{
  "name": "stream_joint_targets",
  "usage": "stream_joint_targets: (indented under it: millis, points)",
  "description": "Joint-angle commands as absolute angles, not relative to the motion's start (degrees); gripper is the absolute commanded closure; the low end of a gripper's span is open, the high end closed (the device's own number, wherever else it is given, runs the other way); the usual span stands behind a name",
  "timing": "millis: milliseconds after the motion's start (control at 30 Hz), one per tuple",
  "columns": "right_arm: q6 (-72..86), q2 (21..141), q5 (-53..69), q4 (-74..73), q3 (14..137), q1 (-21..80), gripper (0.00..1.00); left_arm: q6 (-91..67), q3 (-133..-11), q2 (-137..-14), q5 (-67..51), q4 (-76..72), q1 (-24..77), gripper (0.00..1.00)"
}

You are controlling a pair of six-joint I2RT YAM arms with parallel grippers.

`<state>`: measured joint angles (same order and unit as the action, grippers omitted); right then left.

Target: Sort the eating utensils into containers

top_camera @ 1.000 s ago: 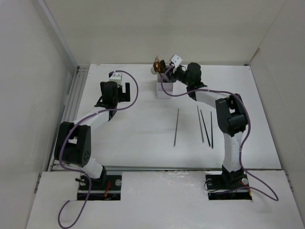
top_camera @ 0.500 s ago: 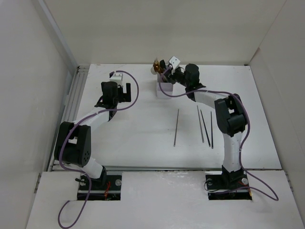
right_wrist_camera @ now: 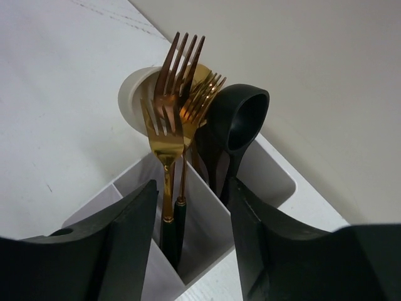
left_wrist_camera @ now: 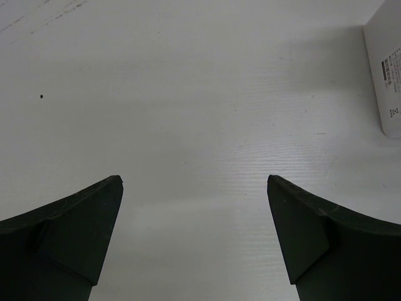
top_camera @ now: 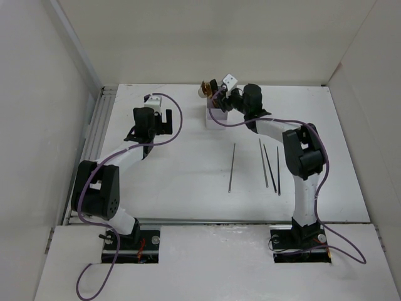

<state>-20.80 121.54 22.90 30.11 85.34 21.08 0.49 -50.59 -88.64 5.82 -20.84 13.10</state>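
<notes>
The white organiser [top_camera: 217, 118] stands at the far middle of the table. In the right wrist view its compartments [right_wrist_camera: 210, 216] hold upright cutlery: a gold black-handled fork [right_wrist_camera: 164, 141], a copper fork [right_wrist_camera: 183, 59], a black spoon [right_wrist_camera: 243, 116] and a pale spoon [right_wrist_camera: 133, 99] behind them. My right gripper [right_wrist_camera: 191, 188] is open just above the organiser, its fingers either side of the black fork handles without touching them; it shows in the top view [top_camera: 220, 99]. Several thin dark chopsticks [top_camera: 232, 166] lie on the table. My left gripper [left_wrist_camera: 194, 188] is open and empty over bare table.
More chopsticks [top_camera: 270, 166] lie side by side near the right arm. A corner of the organiser [left_wrist_camera: 385, 75] with a label shows at the right edge of the left wrist view. White walls enclose the table on three sides.
My right gripper has shifted very slightly over the organiser. The left arm and the chopsticks have not moved.
</notes>
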Motion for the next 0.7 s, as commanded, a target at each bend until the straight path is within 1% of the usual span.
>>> stream_joint_targets:
  millis: [0, 33, 67, 100, 133, 167, 200, 233, 267, 333, 400, 433, 467, 533, 667]
  points:
    - [-20.83, 116.38, 23.12, 29.28, 86.4, 21.88, 0.44, 0.26, -50.27, -85.17, 4.39, -22.68, 13.01, 0.0]
    - [-20.83, 115.24, 21.46, 28.48, 86.4, 22.84, 0.43, 0.26, -50.27, -85.17, 4.39, -22.68, 13.01, 0.0]
    - [-20.83, 113.83, 20.05, 27.43, 86.4, 23.37, 0.39, 0.26, -50.27, -84.64, 4.39, -22.68, 13.01, 0.0]
    - [-20.83, 111.03, 18.21, 24.38, 86.4, 24.07, 0.37, 0.26, -49.75, -84.64, 4.39, -23.37, 13.01, 0.0]
    - [-20.13, 109.44, 12.97, 22.0, 86.4, 25.65, 0.34, 0.79, -49.75, -84.64, 3.87, -23.38, 13.01, 0.0]
    - [-19.0, 106.64, 10.14, 16.06, 86.92, 26.45, 0.32, 0.79, -49.14, -83.94, 3.35, -23.9, 13.01, 0.0]
    - [-17.85, 105.39, 7.32, 16.0, 87.79, 27.15, 0.31, 0.79, -49.13, -83.24, 3.34, -23.91, 13.01, 0.0]
    - [-16.36, 104.08, 4.6, 9.73, 87.8, 27.77, 0.31, 0.79, -49.13, -83.23, 2.64, -23.91, 13.01, 0.0]
    - [-14.78, 102.84, 0.57, 6.45, 87.8, 28.9, 0.31, 0.79, -48.52, -82.54, 1.85, -23.91, 13.01, 0.0]
    - [-8.04, 99.33, -2.27, -2.58, 86.58, 29.7, 0.31, 0.79, -46.85, -81.65, 1.32, -25.04, 13.01, 0.0]
    - [-3.02, 97.13, -5.43, -8.58, 83.94, 30.5, 0.33, 0.79, -45.45, -79.38, -0.61, -25.05, 13.01, 0.0]
    - [3.19, 95.29, -7.02, -11.57, 82.98, 31.28, 0.35, 0.09, -43.87, -78.67, -0.62, -25.05, 13.01, 0.0]
    - [6.04, 94.49, -8.95, -17.0, 82.01, 31.9, 0.37, 0.09, -43.07, -78.05, -1.31, -25.05, 13.01, 0.0]
    - [10.79, 93.26, -11.06, -21.16, 78.59, 32.86, 0.4, -0.53, -40.71, -75.78, -1.32, -25.05, 13.01, 0.0]
    - [18.17, 93.07, -13.18, -25.48, 74.27, 37.08, 0.4, -1.66, -36.93, -72.08, -2.46, -25.05, 13.01, 0.0]
